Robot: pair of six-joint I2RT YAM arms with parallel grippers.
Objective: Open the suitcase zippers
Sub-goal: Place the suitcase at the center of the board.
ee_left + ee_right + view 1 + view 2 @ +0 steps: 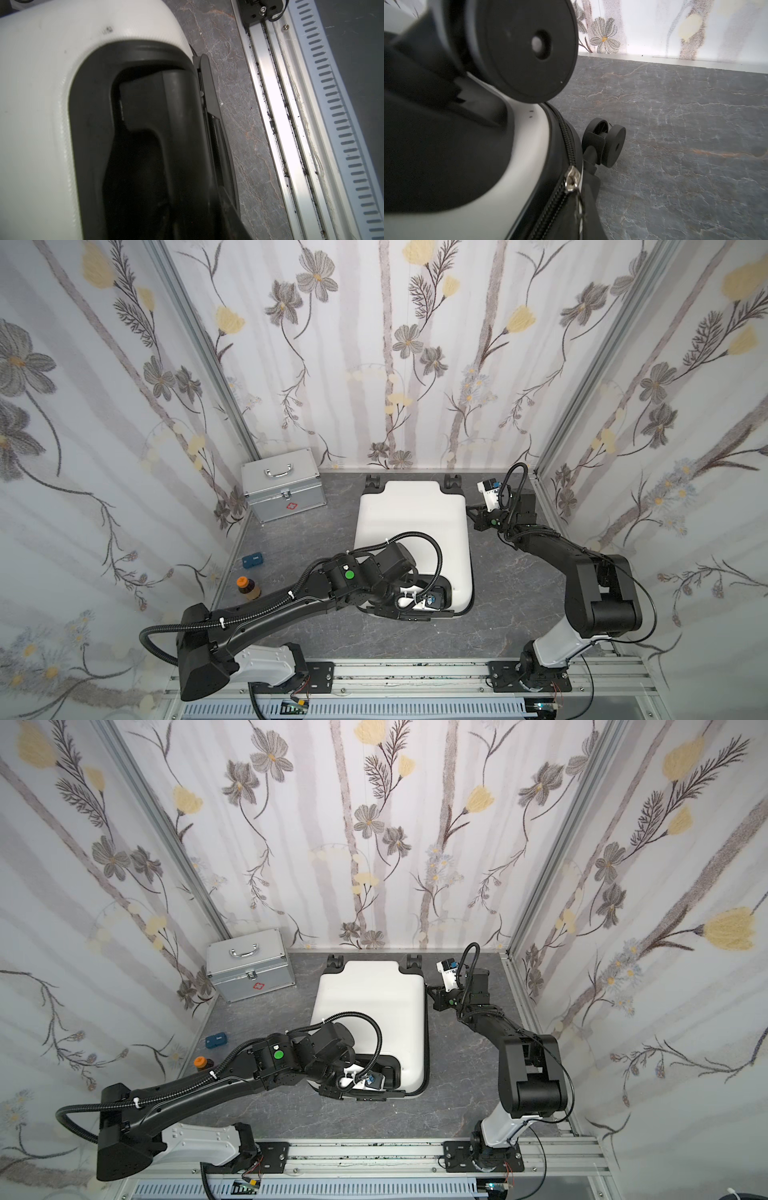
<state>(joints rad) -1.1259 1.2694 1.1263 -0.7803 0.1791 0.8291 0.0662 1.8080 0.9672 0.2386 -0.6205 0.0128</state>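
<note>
The white hard-shell wheeled suitcase point(411, 522) lay flat on the dark marbled tabletop point(519, 593). The right end effector point(473, 516) was pinched shut on the small dark pull point(579, 199) of its black zipper track point(566, 133), seemingly to drag it. The left end effector point(419, 608) sat at the black handle recess point(91, 124), likely bracing; its opening was unclear.

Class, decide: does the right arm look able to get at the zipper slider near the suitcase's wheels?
Likely yes: the right tool is beside the suitcase, the zipper slider shows close in its wrist view, nothing between.
</note>
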